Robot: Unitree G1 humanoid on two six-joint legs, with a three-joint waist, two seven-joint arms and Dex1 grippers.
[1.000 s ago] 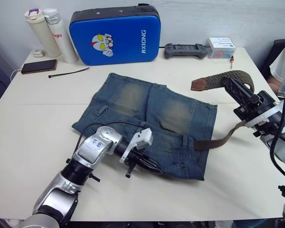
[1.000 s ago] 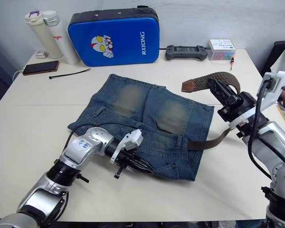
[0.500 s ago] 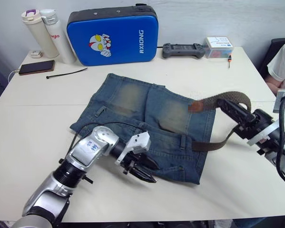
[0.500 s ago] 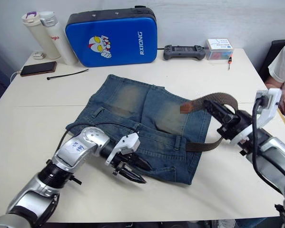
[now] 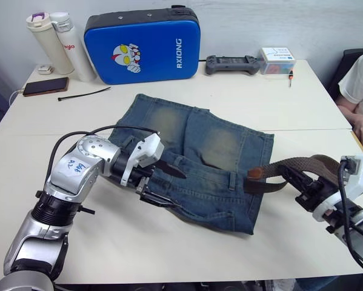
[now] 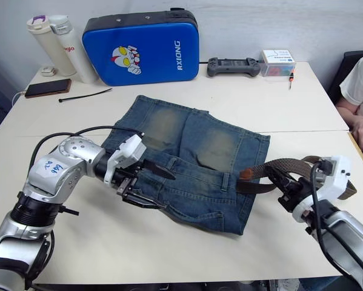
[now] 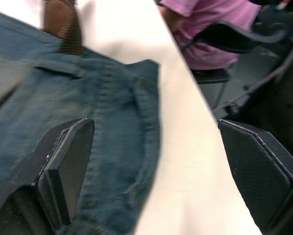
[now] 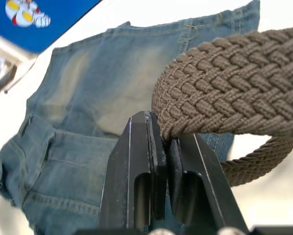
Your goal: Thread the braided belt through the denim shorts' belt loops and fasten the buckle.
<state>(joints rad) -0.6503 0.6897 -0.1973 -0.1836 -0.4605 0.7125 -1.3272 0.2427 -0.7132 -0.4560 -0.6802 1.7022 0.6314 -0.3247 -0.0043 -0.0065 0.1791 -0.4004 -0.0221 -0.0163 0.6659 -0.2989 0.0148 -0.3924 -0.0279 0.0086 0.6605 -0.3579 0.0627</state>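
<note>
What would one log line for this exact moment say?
left pincer: open over denim shorts | right pincer: shut on braided belt | buckle: unfastened

What we can't see well

We can't find the silver buckle; the brown braided belt (image 5: 302, 167) sticks out from blue denim shorts (image 5: 199, 163).

coarse, matt woven cloth on the braided belt (image 8: 234, 93), dark brown, with a smooth tan leather end piece (image 5: 256, 173). soft faded blue denim on the denim shorts (image 5: 199, 163), stitched seams, yellowish worn patches. smooth matt cream finish on the tabletop (image 5: 242, 97). glossy blue moulded shell on the case (image 5: 143, 43) at the far edge. matt black plastic on the right gripper (image 8: 158, 161) fingers (image 8: 136, 166).
</note>
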